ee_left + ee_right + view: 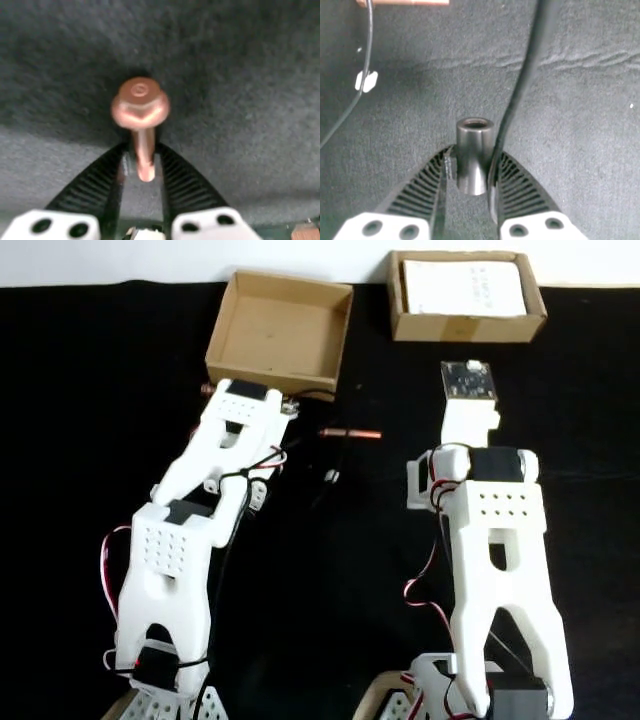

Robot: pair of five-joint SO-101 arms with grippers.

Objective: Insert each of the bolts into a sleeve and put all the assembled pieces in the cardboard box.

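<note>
Copper-coloured, the flanged bolt (141, 107) is pinched by its shank in the left gripper (142, 170), with its head pointing away from the wrist. The right gripper (472, 172) is closed on a black sleeve (474, 150), bore open outward (a black cable (520, 90) crosses beside it). Mating the pair looks like the step in hand; next, shank and bore must be lined up. The empty cardboard box (275, 335) sits at the table (100, 390)'s far edge, and a second bolt (350, 433) lies near its nearer corner.
</note>
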